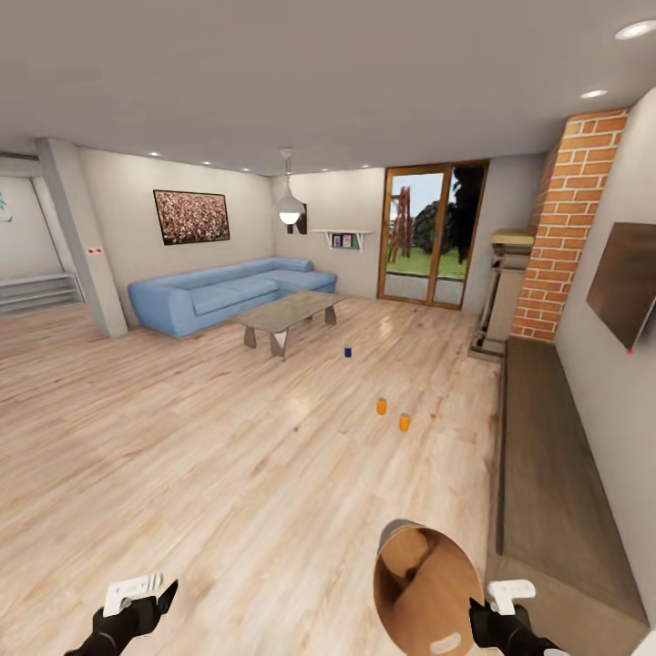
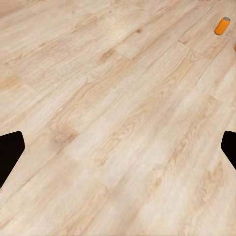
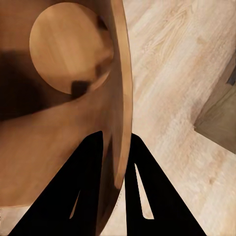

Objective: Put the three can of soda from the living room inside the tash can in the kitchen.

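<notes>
Three soda cans stand on the wood floor of the living room: a blue one (image 1: pixel 347 351) and two orange ones (image 1: pixel 382 405) (image 1: pixel 404 422). One orange can (image 2: pixel 222 25) also appears in the left wrist view, far beyond the fingers. My right gripper (image 1: pixel 487 615) (image 3: pixel 117 138) is shut on the rim of the trash can (image 1: pixel 426 583) (image 3: pixel 69 49), one finger inside and one outside. The bin is tilted with its copper-brown inside facing me, and nothing lies in it. My left gripper (image 1: pixel 141 603) (image 2: pixel 118 147) hangs open over bare floor.
A blue corner sofa (image 1: pixel 228 292) and a glass coffee table (image 1: pixel 287 314) stand beyond the cans. A brick fireplace column (image 1: pixel 565 228), a low wooden bench (image 1: pixel 556 456) and a wall TV (image 1: pixel 624 282) line the right side. Open floor lies between me and the cans.
</notes>
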Controlling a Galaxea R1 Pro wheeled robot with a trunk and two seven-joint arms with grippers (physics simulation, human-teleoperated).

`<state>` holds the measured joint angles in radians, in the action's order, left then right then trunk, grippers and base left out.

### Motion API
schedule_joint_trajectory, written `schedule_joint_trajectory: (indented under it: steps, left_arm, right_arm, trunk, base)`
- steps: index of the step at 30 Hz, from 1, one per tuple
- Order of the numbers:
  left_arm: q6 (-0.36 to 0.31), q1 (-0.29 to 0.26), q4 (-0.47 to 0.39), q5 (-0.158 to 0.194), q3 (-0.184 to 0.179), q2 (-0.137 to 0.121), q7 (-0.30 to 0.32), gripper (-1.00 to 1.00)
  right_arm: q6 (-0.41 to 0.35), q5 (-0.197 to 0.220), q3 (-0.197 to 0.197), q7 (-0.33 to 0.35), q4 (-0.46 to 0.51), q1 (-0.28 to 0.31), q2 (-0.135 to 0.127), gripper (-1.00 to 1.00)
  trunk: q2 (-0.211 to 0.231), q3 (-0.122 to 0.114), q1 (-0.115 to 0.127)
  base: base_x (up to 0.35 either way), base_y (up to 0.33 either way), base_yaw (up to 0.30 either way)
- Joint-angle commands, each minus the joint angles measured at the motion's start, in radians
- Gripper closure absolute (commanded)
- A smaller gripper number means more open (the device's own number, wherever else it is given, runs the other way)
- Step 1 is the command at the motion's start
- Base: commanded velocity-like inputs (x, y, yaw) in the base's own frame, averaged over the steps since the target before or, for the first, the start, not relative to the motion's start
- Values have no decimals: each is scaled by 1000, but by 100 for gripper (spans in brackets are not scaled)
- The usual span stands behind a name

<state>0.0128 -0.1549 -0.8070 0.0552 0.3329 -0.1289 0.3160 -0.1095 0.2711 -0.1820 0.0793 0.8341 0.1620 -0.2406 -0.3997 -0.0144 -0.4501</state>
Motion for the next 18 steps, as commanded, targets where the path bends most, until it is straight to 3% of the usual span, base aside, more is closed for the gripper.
schedule_joint_trajectory:
  steps: [1,12,18]
  left_arm:
    - [0,0,0,0,0,0,0,-100]
    - [-2,0,1,0,0,0,0,-100]
    - [-4,0,2,-1,0,0,0,-100]
  right_arm:
    - [0,3,1,5,2,1,0,100]
    - [0,4,0,5,2,1,1,100]
    - [0,5,-1,5,2,1,1,100]
  trunk:
    - [0,0,0]
    - [0,0,0]
    - [0,-3,0]
  base:
    - [274,166,0]
    - [276,165,-1]
    - [280,164,-89]
